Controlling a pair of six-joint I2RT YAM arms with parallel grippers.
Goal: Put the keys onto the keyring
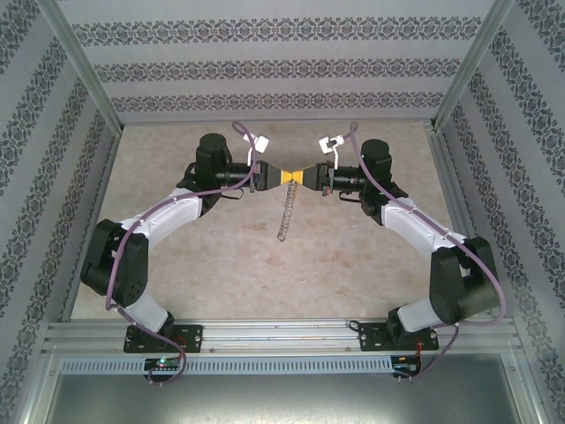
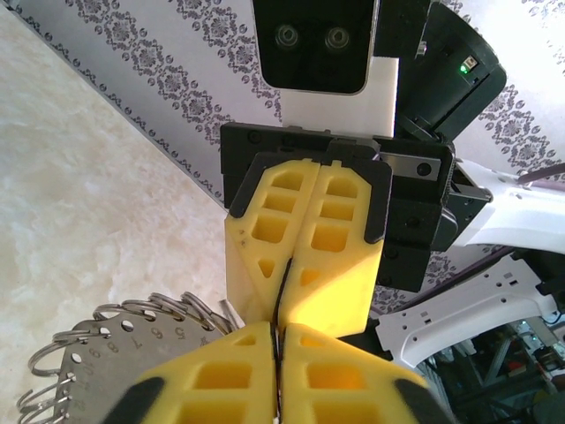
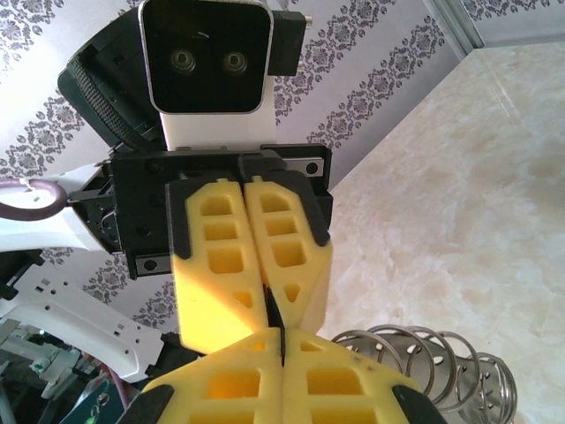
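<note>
Item one: the left gripper (image 1: 281, 175), a black frame with two yellow, hollow-ribbed plastic fingers, which we record as fully closed, its pads pressed flat together. Item two: the right gripper (image 1: 301, 177), of the same build and equally closed, set tip to tip against the first above the middle of the pale, stone-patterned table (image 1: 221, 274). Item three: the keyring (image 1: 282, 216), a grey metal bundle of thin wire loops. In the top view it hangs as a slack coil from the point where the two sets of fingertips meet and reaches down toward the table. In the left wrist view we see its loops strung through the holes of a flat plate stamped with numbers (image 2: 106, 353), just beside that arm's own fingertips. In the right wrist view the loops fan out beside the right arm's fingertips (image 3: 424, 362). We judge that the bundle is lifted off the surface so that its loops hang free and one can be singled out. Both grippers appear to pinch at the same spot, but we cannot tell which one carries the weight. A thin dark edge runs along the seam between the facing pads. Whether that is a key we cannot tell. On these grounds we class the threading step as not yet done.
</note>
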